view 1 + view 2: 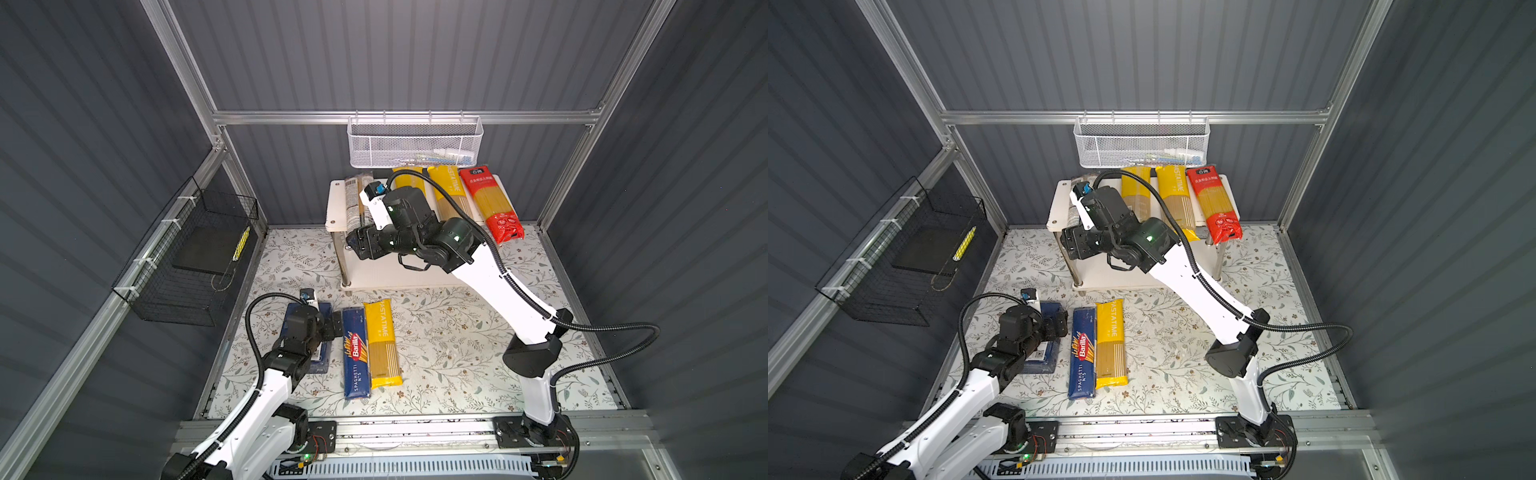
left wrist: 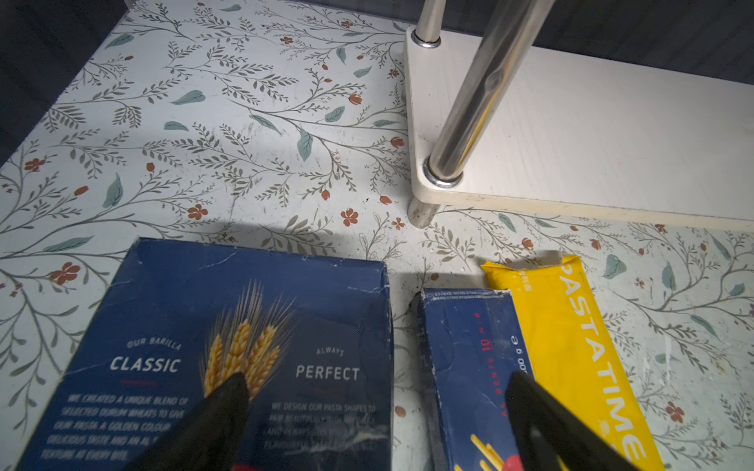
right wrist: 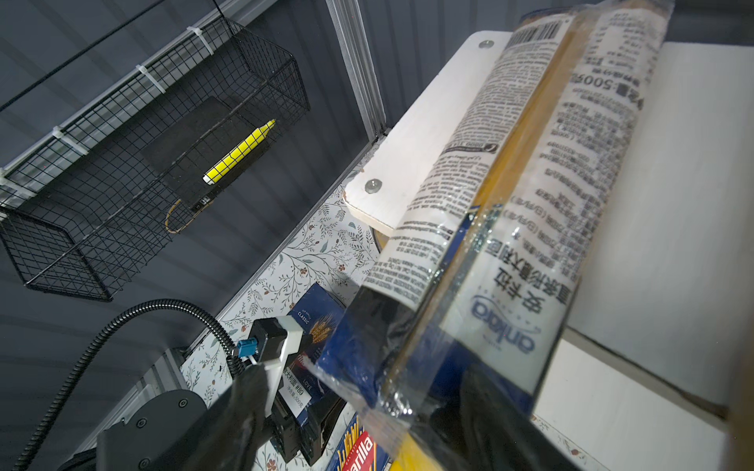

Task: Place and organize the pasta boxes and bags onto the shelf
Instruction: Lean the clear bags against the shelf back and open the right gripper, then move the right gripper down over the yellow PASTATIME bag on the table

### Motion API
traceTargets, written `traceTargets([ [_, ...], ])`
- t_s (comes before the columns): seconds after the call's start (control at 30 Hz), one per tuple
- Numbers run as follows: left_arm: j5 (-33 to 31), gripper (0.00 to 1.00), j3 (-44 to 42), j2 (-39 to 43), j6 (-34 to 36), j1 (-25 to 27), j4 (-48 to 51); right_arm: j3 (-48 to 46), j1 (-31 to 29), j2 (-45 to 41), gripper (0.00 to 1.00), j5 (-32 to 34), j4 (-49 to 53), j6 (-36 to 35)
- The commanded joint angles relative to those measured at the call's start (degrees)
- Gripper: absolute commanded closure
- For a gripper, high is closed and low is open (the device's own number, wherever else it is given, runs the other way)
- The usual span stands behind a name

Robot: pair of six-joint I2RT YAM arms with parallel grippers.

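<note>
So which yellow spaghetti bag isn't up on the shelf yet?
The PASTATIME bag lying on the flowery table, right beside the long blue Barilla box. The other two yellow bags already lie on the shelf's top board.

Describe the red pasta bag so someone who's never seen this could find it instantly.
Find the white two-tier shelf at the back of the floral table, below the white mesh basket. On its top board, the red spaghetti bag lies rightmost. A yellow PASTATIME bag lies beside it; no other bag is red.
</note>
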State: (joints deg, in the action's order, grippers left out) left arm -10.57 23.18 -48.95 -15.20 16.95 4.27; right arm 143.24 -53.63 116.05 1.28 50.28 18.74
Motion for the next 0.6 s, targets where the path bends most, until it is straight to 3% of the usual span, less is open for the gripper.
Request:
traceTargets([
  [0.0,-0.7,0.01,0.1,1.0,0.2,0.3,0.2,-0.8,-1.6,-3.2,0.23,0.4,1.4,-2.5],
  [0.27,-0.7,0.01,0.0,1.2,0.3,0.2,0.2,-11.0,-5.8,-11.2,0.22,6.8,1.9,-4.1],
  [0.57,1.5,0.01,-0.3,1.5,0.9,0.3,-1.2,-38.0,-11.2,-27.1,0.21,13.6,-5.9,1.1],
])
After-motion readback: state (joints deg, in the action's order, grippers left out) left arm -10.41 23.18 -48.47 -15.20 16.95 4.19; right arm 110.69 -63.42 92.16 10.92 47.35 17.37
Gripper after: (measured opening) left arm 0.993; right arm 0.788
